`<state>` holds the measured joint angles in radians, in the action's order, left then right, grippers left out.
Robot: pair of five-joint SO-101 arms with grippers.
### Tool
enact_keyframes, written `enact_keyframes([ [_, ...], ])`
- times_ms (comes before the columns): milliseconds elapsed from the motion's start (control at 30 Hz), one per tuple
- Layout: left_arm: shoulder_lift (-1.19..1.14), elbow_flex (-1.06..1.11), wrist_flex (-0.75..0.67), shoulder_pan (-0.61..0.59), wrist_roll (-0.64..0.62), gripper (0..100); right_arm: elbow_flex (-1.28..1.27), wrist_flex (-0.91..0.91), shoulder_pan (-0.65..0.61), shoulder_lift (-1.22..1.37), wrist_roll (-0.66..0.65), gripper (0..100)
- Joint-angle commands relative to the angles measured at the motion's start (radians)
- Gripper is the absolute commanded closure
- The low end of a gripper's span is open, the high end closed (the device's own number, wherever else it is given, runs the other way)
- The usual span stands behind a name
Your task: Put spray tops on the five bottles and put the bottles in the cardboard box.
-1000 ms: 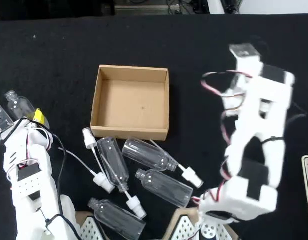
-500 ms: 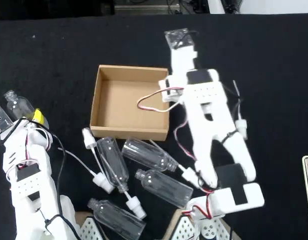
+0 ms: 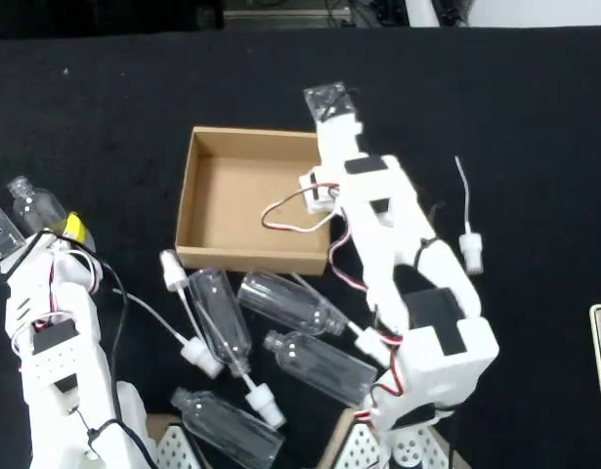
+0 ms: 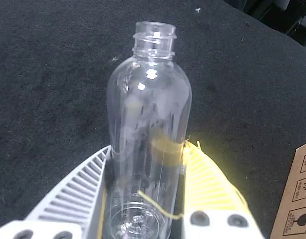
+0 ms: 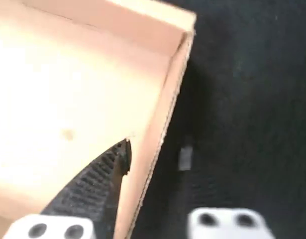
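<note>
My left gripper [image 4: 149,149] is shut on a clear bottle [image 4: 148,114] with a bare, uncapped neck, at the table's left edge [image 3: 34,205]. My right gripper [image 3: 331,98] is closing and holds nothing over the far right corner of the cardboard box [image 3: 256,200]. In the right wrist view one black finger [image 5: 100,181] is over the box floor [image 5: 53,99]. Several uncapped bottles [image 3: 220,318] [image 3: 290,301] [image 3: 324,363] lie in front of the box. Spray tops [image 3: 171,269] [image 3: 200,354] [image 3: 266,403] with thin tubes lie among them.
Another spray top [image 3: 469,244] lies alone to the right of the right arm, its tube pointing away. A further top [image 3: 373,344] lies beside the right arm's base. The box has nothing inside. Black cloth covers the table.
The right arm has swung from the table's right side leftward to the box's far right corner. The lone spray top on the right came into sight. The left arm kept still with its bottle.
</note>
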<state>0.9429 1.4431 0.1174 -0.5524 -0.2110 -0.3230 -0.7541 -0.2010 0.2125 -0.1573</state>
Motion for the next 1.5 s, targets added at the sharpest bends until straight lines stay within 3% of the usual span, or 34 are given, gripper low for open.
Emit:
enact_keyframes([
  [0, 0.008, -0.005, -0.017, 0.007, 0.000, 94, -0.027, 0.083, -0.014, -0.013, -0.169, 97.7],
  [100, 0.008, -0.005, -0.017, 0.007, 0.000, 94, -0.050, 0.100, -0.014, -0.013, -0.273, 98.8],
  [633, 0.008, -0.005, -0.017, 0.007, 0.000, 94, -0.068, 0.103, -0.014, -0.047, -0.476, 98.8],
  [1000, 0.008, -0.005, -0.017, 0.007, 0.000, 94, -0.058, 0.009, -0.023, -0.108, -0.213, 97.7],
  [1200, 0.008, -0.005, -0.017, 0.007, 0.000, 94, 0.051, -0.178, -0.031, -0.196, -0.198, 74.5],
  [1300, 0.008, -0.005, -0.017, 0.007, 0.000, 94, 0.107, -0.308, -0.028, -0.280, -0.198, 72.9],
  [1467, 0.008, 0.005, -0.018, 0.007, 0.000, 94, 0.148, -0.523, 0.152, -0.427, -0.209, 78.6],
])
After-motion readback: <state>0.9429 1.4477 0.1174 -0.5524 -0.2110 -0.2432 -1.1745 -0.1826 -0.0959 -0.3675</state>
